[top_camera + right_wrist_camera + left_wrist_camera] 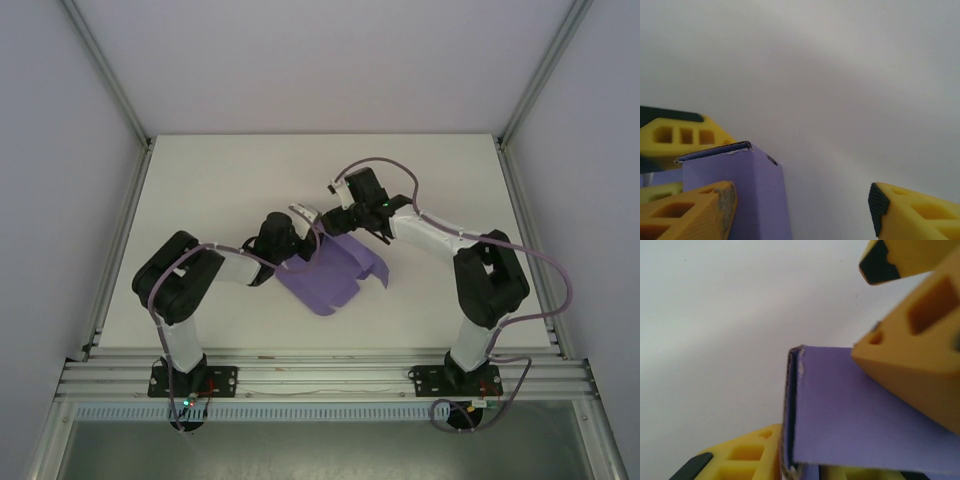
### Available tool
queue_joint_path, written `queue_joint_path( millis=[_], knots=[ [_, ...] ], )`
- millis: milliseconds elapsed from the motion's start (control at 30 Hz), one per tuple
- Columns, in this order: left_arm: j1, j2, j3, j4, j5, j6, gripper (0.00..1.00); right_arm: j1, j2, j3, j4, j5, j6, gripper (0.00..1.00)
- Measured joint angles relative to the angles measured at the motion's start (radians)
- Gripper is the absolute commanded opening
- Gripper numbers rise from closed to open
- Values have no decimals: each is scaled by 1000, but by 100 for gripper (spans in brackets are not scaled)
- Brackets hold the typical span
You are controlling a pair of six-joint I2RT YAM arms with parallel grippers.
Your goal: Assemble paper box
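The purple paper box lies mid-table as a partly folded sheet, its far end raised between both grippers. My left gripper reaches in from the left. In the left wrist view the card's folded edge stands in the narrow gap of that left gripper, which is shut on it. My right gripper comes in from the right and is open. In the right wrist view, one of its fingers rests against the box's upright purple wall. The other finger stands far off over bare table.
The white table is bounded by an aluminium frame rail along the near edge and by white walls on the other sides. The two grippers sit very close together over the card; the right one's fingers show in the left wrist view.
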Motion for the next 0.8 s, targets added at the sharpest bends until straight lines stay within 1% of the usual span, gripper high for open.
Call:
queue_joint_path(
  millis=[100,300,400,667,767,800],
  knots=[
    [17,21,21,0,33,-3,25,-22,7,2,9,-43,4,68],
    [16,58,45,3,71,-7,25,-53,13,2,10,-97,5,66],
    [16,82,45,9,80,-10,25,-56,15,2,9,-123,8,64],
    [17,97,51,45,87,-31,25,-71,23,3,-4,-187,7,64],
    [17,104,61,46,92,-45,17,-74,29,10,-6,-191,8,64],
    [17,107,65,45,93,-49,17,-74,31,11,-5,-190,8,64]
  ],
)
